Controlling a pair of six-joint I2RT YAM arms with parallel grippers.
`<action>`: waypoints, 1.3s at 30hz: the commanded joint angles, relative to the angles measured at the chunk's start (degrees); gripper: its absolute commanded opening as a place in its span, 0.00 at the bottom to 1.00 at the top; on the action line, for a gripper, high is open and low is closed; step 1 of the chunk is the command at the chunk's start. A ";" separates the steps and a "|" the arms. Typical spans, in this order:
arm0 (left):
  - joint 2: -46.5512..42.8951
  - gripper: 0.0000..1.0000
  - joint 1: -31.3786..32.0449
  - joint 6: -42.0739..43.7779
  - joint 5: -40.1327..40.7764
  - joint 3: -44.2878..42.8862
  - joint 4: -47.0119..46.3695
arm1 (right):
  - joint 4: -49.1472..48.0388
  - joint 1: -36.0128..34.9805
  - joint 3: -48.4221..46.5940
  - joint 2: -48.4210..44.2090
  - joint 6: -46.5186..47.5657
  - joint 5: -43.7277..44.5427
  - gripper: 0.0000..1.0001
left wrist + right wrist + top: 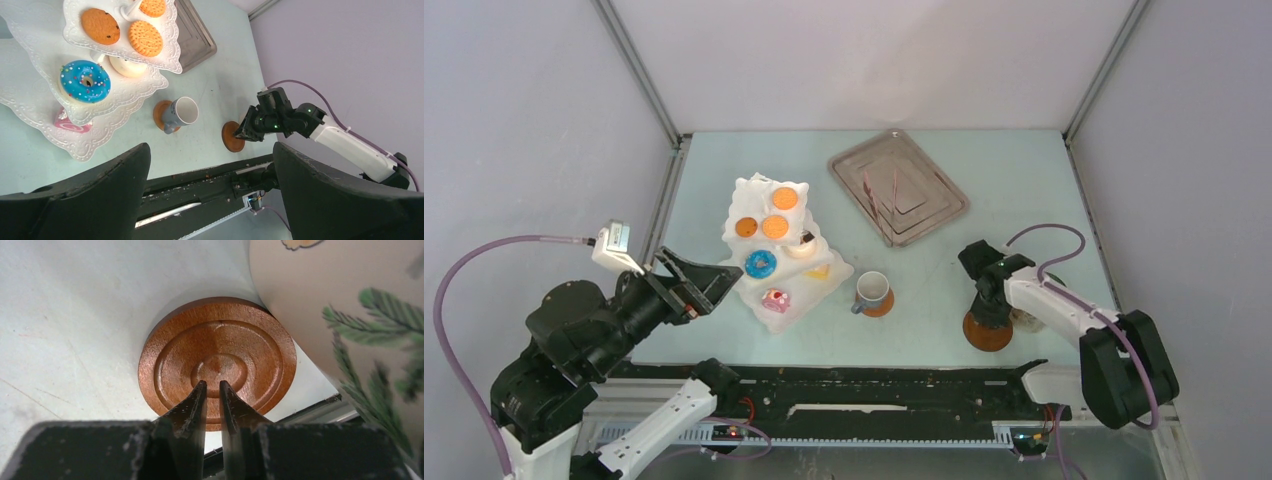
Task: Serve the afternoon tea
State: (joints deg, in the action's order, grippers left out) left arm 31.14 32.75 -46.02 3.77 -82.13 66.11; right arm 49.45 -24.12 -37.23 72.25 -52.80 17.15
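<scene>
Brown coaster (pixel 217 347) lies flat on the desk (pixel 75 315), directly beneath the right claw (pixel 211 383); its tips stand almost together, with a thin gap between them. Small white cup (pixel 350 315) stands just right of that claw. Left claw (pixel 210 147) is spread wide, with the three-tier stand (pixel 30 107) ahead of it

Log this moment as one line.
right hand: nearly shut, empty, over round brown wooden coaster | white fern-print cup: beside coaster, not on it | left hand: open, empty
</scene>
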 commanded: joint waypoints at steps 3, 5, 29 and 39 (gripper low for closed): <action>1.79 0.99 -0.15 1.90 -0.83 -2.83 0.37 | -6.10 -2.36 -0.03 2.98 -1.08 1.06 0.17; 2.14 0.99 -0.15 2.15 -0.41 -3.16 0.89 | -8.42 -3.10 -0.10 3.63 -0.74 -0.22 0.17; 3.76 0.99 -0.15 3.30 0.26 -4.65 2.16 | -11.01 -9.68 -22.74 22.99 7.50 -4.43 0.19; 2.34 0.99 -0.17 2.40 -0.46 -1.55 -0.02 | 5.42 -10.12 -26.98 1.51 10.95 2.70 0.50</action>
State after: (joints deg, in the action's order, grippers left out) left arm 34.09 32.75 -44.42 3.84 -84.86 68.27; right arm 46.28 -34.65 -61.60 85.12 -44.53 15.07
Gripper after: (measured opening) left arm 0.987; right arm 0.439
